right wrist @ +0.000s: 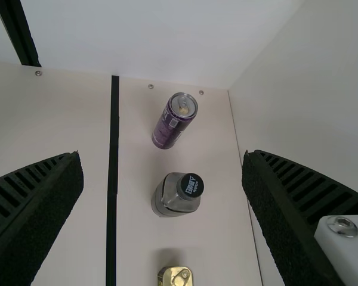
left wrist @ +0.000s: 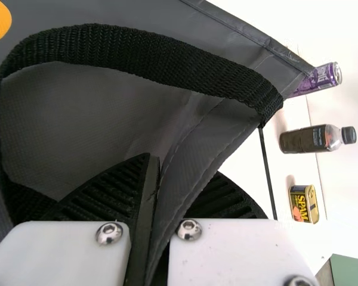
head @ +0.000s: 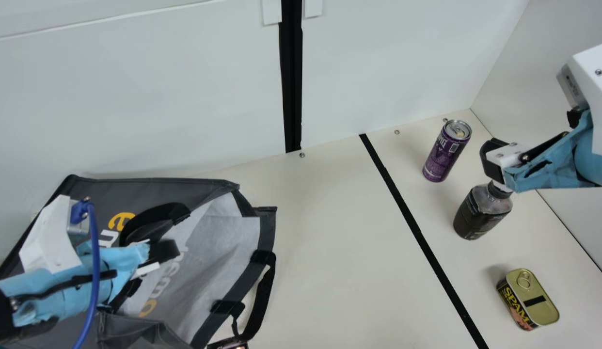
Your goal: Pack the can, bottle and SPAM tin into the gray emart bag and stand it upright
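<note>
Gray emart bag (head: 160, 189): slumped at my left, pale lining showing.
Left gripper (head: 157, 261): I have it clamped on the bag's fabric.
Right gripper (head: 494, 168): fingers wide apart, above the bottle (head: 479, 218).
Can (head: 444, 155): upright, beyond the bottle.
SPAM tin (head: 529, 300): lid up, nearest me.
</note>
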Available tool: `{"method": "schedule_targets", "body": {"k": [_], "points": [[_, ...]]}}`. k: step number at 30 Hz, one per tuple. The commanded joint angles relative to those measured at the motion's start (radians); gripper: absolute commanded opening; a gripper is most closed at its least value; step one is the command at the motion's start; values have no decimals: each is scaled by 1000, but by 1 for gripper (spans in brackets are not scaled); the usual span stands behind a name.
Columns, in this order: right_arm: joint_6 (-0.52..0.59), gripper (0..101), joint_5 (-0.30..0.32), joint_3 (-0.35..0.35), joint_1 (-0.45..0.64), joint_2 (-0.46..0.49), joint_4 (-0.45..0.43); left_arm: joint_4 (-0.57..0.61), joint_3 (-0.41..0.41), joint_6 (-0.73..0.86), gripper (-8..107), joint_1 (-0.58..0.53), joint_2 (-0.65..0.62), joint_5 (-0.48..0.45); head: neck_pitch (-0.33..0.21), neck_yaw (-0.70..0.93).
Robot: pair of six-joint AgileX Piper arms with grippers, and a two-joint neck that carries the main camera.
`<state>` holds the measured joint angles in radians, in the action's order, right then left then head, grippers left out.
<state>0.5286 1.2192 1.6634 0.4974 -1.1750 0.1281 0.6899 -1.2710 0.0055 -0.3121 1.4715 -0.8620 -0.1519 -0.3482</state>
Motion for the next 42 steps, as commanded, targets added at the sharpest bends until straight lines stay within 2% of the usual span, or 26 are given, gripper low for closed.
{"method": "schedule_targets", "body": {"k": [1,42], "points": [[0,95,0,0,0,0,0,0,0,0,-8,0,0,0,-23,-1],[0,95,0,0,0,0,0,0,0,2,-8,0,0,-2,-23,-1]]}}
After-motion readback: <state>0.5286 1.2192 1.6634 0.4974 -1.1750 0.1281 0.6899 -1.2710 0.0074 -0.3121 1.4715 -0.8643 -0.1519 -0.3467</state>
